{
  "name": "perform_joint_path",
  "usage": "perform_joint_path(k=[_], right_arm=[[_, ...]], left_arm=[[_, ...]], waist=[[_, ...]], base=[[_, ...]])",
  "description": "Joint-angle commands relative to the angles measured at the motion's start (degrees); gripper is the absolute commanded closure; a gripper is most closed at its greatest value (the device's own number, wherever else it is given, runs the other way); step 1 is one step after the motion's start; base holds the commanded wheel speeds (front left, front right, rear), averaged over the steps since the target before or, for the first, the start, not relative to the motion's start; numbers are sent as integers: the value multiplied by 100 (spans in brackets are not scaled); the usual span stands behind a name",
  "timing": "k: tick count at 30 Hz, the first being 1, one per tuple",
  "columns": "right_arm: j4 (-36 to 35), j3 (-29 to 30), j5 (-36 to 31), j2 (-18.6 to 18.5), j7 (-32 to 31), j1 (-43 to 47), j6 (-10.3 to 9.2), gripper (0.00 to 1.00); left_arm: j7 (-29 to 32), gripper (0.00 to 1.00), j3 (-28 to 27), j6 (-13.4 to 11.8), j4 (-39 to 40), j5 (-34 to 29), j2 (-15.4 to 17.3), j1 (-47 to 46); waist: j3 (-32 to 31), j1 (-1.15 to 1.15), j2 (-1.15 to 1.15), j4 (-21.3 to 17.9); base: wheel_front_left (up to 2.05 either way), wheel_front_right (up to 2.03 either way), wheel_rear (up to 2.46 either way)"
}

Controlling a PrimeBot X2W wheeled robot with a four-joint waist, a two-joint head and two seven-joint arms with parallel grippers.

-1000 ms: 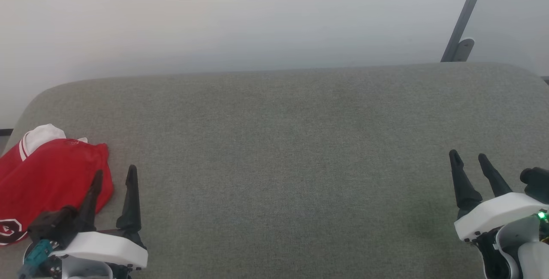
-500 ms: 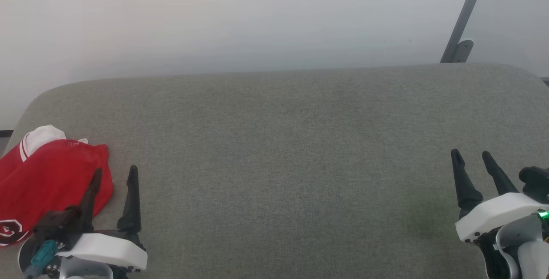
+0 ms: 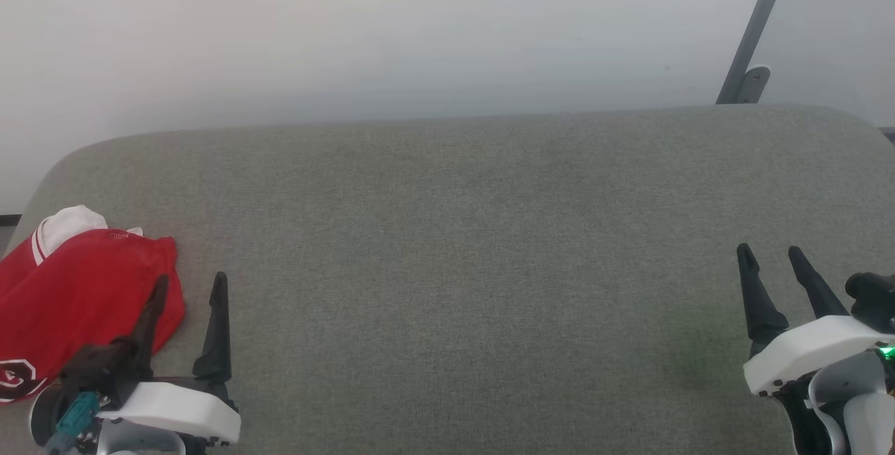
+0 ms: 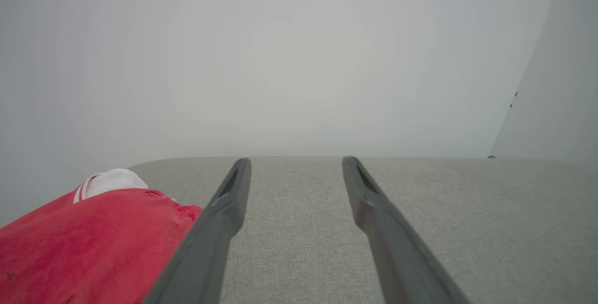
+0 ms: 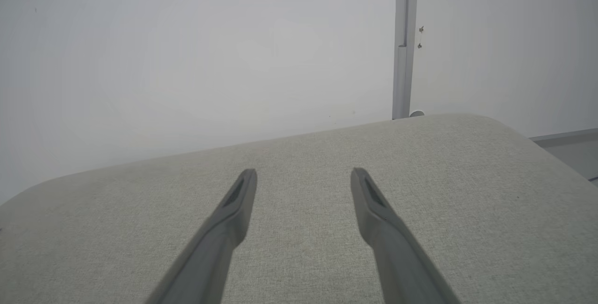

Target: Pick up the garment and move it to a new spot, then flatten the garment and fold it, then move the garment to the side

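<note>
Nearest the robot, the left gripper (image 3: pixel 191 277) sits at the lower left of the head view with its two dark fingers spread apart and nothing between them. The right gripper (image 3: pixel 768 249) sits at the lower right, fingers likewise spread and empty. Both point away from the robot across a grey fabric-covered table (image 3: pixel 454 231).

The garment (image 3: pixel 77 287) lies at the left edge of the table, just beside the left gripper on its outer side. It is a compact red bundle, not spread flat. Part of a white-outlined print shows at its near corner, and a white section with red-striped trim shows at its far end. In the head view the outer left finger crosses the garment's right edge; contact cannot be confirmed. In the left wrist view the garment (image 4: pixel 93 238) lies to the left of the fingers, outside the gap.

The right gripper is well apart from the garment, over bare table.

Beyond the table's rounded far edge stands a pale wall (image 3: pixel 349 35). A grey metal post (image 3: pixel 755 29) rises at the far right.
</note>
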State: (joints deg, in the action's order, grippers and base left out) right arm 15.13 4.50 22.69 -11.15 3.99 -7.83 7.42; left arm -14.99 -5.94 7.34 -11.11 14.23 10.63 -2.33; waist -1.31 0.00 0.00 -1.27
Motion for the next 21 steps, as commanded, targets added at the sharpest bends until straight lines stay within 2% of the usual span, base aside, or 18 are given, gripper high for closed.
perform_joint_path(k=[1, 12, 21], right_arm=[[-3, 15, 19, -4, 30, 34, 13, 0], [-37, 53, 27, -1, 65, 69, 13, 0], [-42, -216, 49, -37, 1, 32, 8, 0]], left_arm=[[-28, 0, 3, 14, -11, 38, 22, 29], [-28, 0, 33, 14, -88, 113, 16, -42], [-28, 0, -173, 11, -245, 183, 92, -189]], waist=[[-5, 0, 0, 2], [-18, 0, 0, 86], [-122, 0, 0, 651]], base=[[0, 0, 0], [0, 0, 0], [0, 0, 0]])
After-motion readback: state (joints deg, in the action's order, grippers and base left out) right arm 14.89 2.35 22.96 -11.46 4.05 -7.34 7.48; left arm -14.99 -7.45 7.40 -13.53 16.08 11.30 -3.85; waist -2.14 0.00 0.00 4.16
